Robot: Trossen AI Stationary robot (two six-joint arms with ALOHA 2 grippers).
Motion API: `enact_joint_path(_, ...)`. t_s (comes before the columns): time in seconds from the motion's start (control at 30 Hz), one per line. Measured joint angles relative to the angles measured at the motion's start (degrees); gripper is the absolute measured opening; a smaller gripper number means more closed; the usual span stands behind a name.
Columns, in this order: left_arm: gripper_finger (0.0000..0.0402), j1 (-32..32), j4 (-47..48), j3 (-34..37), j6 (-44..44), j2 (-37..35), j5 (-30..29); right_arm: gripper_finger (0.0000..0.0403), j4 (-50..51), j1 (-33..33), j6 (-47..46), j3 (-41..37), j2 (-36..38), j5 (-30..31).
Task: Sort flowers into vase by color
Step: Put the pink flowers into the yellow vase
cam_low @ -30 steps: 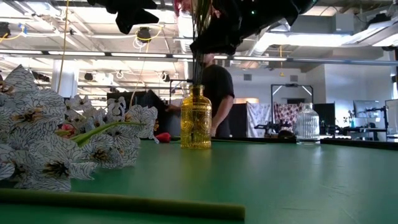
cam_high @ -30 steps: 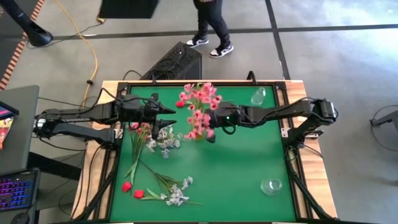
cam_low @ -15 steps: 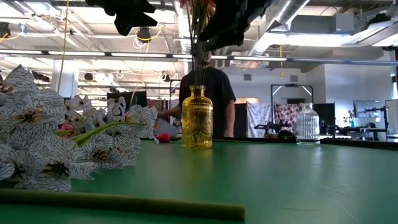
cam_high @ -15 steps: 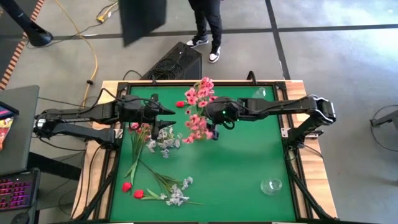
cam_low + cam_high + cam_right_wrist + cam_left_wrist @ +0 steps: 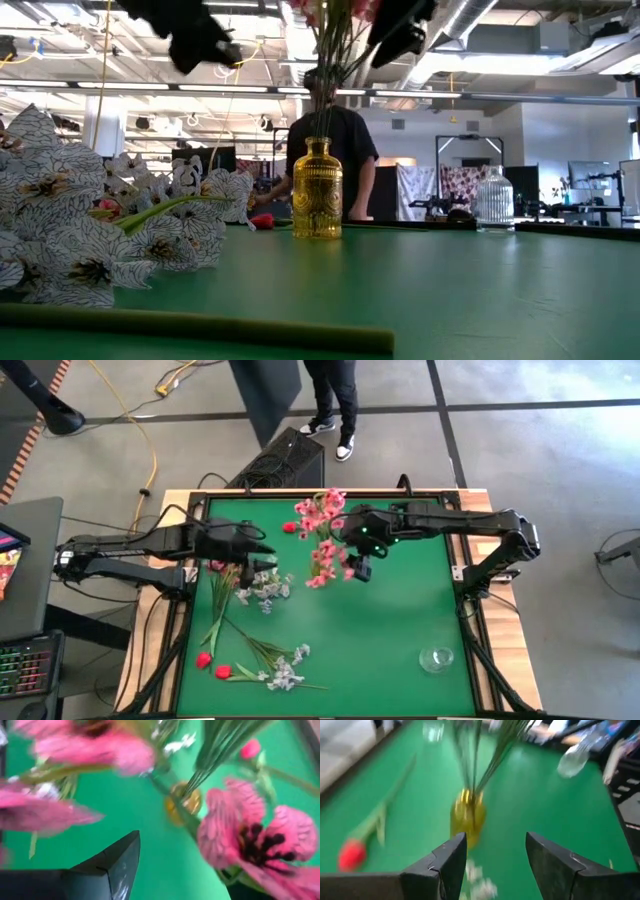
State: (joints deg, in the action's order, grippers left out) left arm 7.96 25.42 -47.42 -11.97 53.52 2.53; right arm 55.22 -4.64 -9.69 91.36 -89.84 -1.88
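- Overhead: pink flowers [image 5: 322, 538] stand at the far middle of the green table [image 5: 400, 620]. Right gripper [image 5: 361, 568] hovers just right of them, fingers wide, holding nothing. Left gripper [image 5: 268, 554] moves down left of them, open and empty. White sprays [image 5: 284, 670] and red buds [image 5: 210, 664] lie near-left.
- Table level: stems rise from the yellow vase [image 5: 317, 190]; a clear vase [image 5: 494, 200] stands right; a person [image 5: 335, 140] stands behind.
- Left wrist: open fingers [image 5: 440, 865] frame the yellow vase.
- Right wrist: blurred pink blossoms fill the picture.

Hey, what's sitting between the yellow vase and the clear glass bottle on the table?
The red tulip's green stem: in the low view, it lies on the green table between the yellow vase and the clear glass bottle.
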Motion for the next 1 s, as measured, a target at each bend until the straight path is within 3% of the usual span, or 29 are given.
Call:
enact_joint_path(0.27,0.0192,0.2,19.8,0.0,-27.8,0.0,1.5,0.0276,7.2,0.1,-1.5,1.4,0.0,-6.1)
enact_joint_path(0.43,0.0192,0.2,30.9,0.0,-38.9,0.1,2.8,0.0276,8.9,0.0,-1.5,1.4,0.0,-6.9)
enact_joint_path(0.73,0.0192,-2.9,43.6,0.0,-49.1,1.2,2.8,0.0276,10.4,-0.4,-0.5,1.4,0.0,-7.1)
enact_joint_path(1.0,0.0192,-6.0,47.1,0.0,-46.0,10.4,4.3,0.0276,14.0,-0.3,-0.4,1.4,0.0,-7.1)
